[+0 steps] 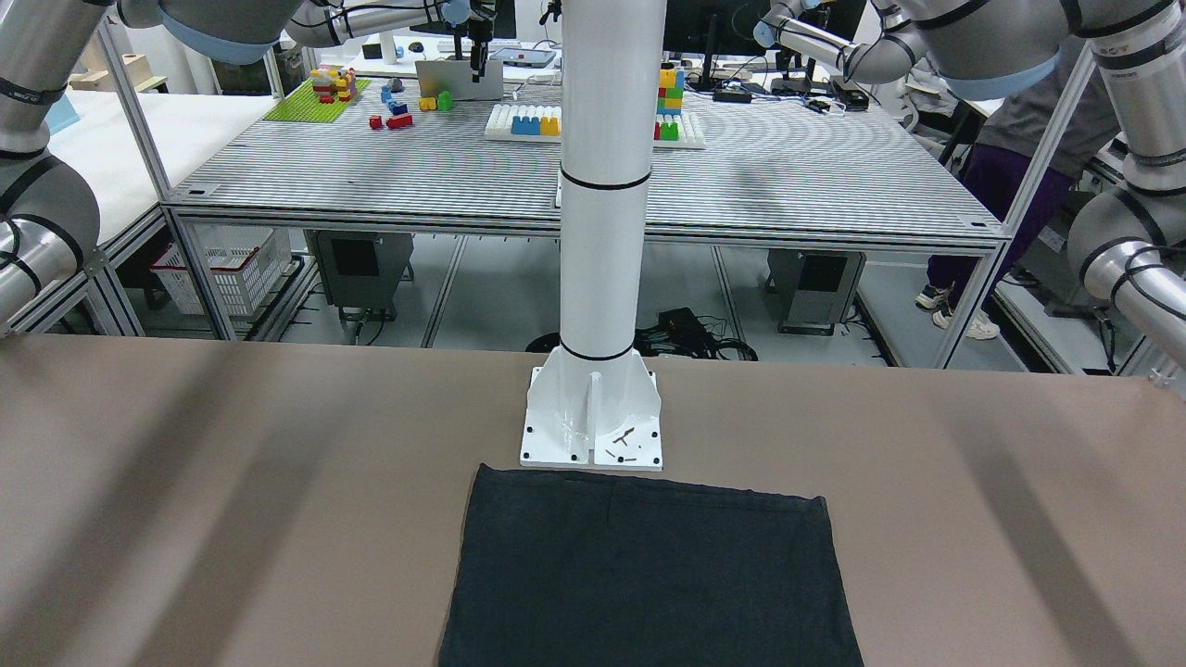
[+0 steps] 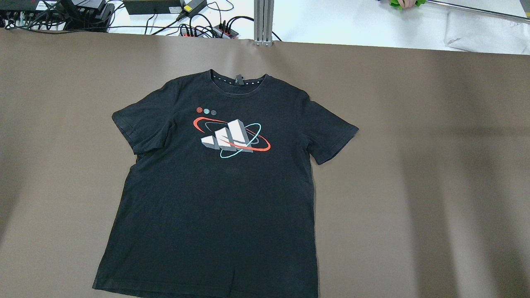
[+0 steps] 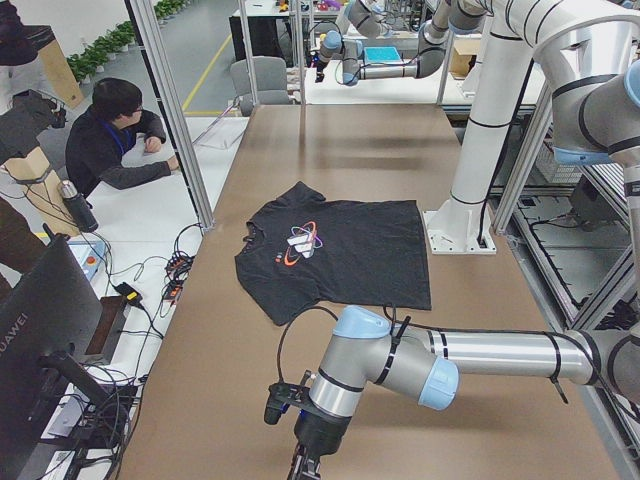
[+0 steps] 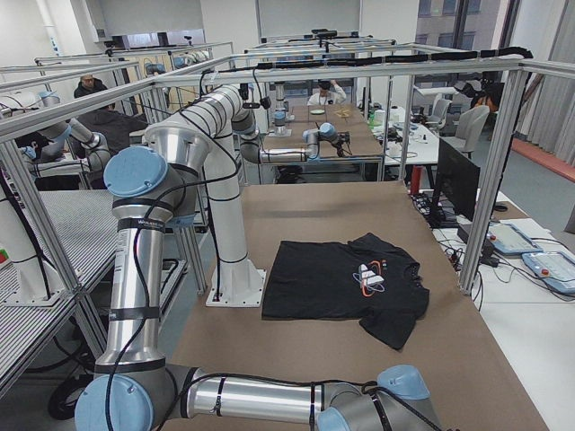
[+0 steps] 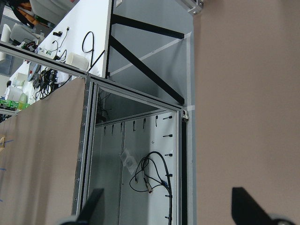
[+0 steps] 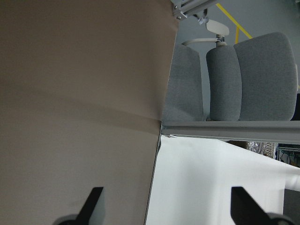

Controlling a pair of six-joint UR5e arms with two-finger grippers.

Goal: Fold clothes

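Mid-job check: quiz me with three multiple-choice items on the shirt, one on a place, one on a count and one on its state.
1. Where does the T-shirt's bottom hem lie?
A. beside the white pole base
B. over the table's end
C. under a laptop

2. How many small round dots sit above the printed logo?
A. one
B. three
C. six

3. What state is the T-shirt in?
A. folded in half
B. bunched in a gripper
C. spread flat, logo up

Answers:
1 A: the front-facing view shows the hem right by the base.
2 B: the overhead view shows three dots in a row.
3 C: the T-shirt lies unfolded with its logo facing up.
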